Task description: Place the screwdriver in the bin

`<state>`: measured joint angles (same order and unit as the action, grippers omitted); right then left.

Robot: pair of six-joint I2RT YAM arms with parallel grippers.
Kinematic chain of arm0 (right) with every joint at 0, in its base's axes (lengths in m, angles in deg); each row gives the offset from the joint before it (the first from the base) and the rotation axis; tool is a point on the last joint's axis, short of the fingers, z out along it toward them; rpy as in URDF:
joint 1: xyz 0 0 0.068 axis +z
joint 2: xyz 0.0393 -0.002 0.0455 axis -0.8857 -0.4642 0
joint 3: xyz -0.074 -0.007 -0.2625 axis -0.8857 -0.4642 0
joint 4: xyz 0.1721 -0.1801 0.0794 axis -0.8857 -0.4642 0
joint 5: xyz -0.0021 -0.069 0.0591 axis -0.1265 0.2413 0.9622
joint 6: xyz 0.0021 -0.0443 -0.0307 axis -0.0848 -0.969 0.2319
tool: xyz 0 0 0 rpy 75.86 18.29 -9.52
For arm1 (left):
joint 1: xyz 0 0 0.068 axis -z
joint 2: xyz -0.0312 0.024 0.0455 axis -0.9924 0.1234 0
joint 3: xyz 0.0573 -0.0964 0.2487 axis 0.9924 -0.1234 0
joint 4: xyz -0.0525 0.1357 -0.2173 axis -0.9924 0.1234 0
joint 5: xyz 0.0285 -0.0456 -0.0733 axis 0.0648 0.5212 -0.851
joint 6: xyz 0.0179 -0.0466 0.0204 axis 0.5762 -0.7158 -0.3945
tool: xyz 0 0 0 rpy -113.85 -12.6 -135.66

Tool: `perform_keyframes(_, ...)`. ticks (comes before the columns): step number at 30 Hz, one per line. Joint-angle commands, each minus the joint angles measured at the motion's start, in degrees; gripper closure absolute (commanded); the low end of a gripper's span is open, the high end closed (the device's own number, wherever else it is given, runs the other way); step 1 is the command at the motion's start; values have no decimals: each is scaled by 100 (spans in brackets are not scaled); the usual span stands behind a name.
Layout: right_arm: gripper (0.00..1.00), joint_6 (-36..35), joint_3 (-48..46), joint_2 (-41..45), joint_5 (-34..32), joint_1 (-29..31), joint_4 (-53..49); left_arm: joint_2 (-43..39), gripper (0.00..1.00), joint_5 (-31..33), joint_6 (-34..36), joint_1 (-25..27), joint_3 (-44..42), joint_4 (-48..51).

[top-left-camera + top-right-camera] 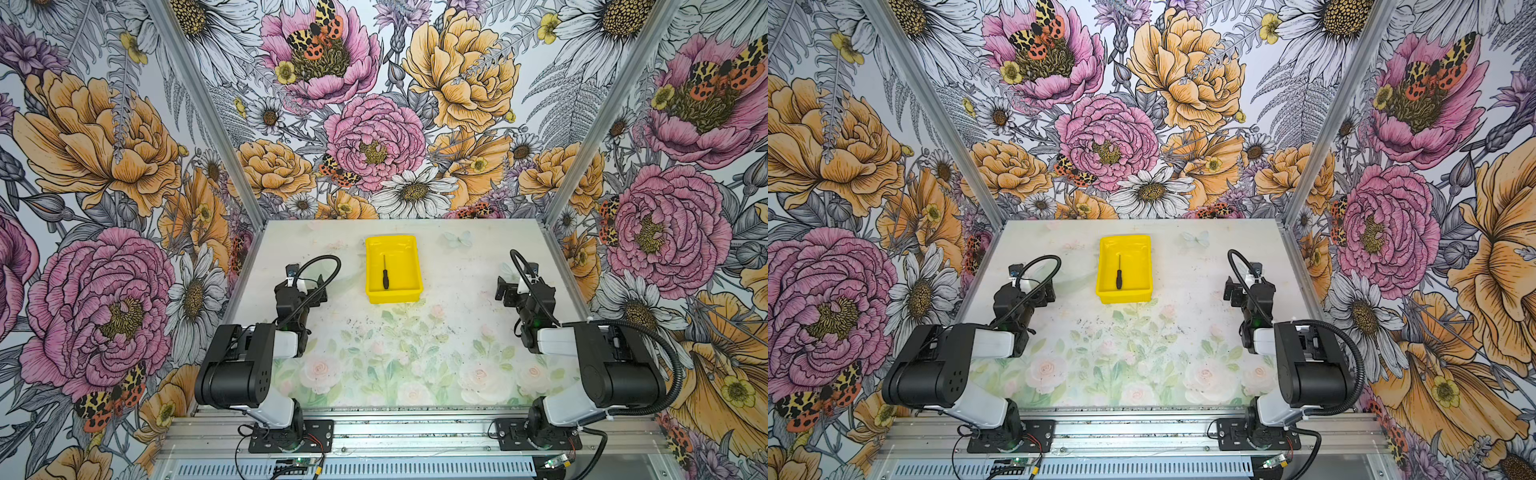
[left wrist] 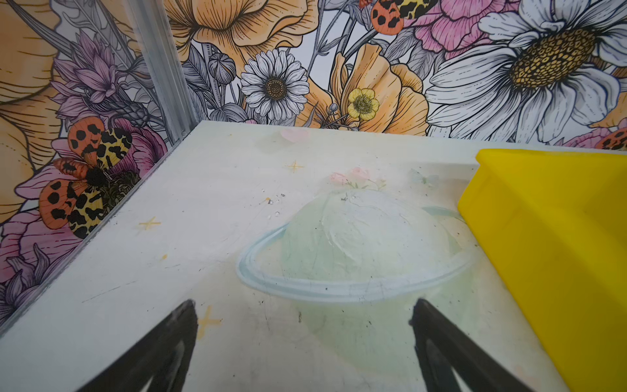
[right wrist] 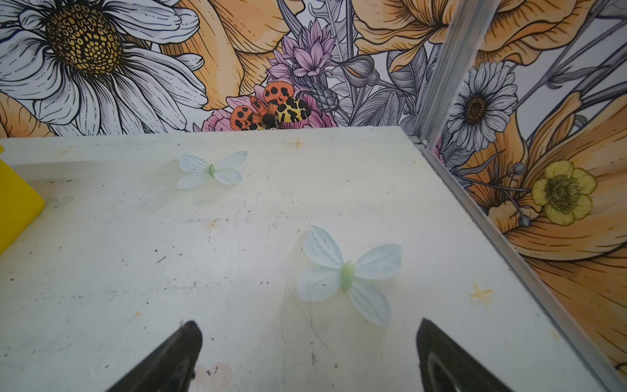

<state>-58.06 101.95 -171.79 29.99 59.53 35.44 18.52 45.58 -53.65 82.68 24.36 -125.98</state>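
The screwdriver lies flat inside the yellow bin, on the left half of its floor. Its black handle is close to the near wall and its thin shaft points toward the back wall. The bin sits on the bench toward the back, about midway between the 2 arms.

The left fingers stand wide apart and hold nothing. They hang over bare bench to the left of the bin, and the bin's outer wall is near one of them. The right fingers are also spread apart and empty, over bare bench with 2 pale printed butterflies, well apart from the bin's corner.
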Motion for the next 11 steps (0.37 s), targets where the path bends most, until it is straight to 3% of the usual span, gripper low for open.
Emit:
perform_keyframes(1,1,33,15,-3,-35,53,221,-24,1,95,87,35,28,-211)
perform_keyframes(11,1,18,11,-5,-46,69,214,-27,1,-4,55,8,57,-176)
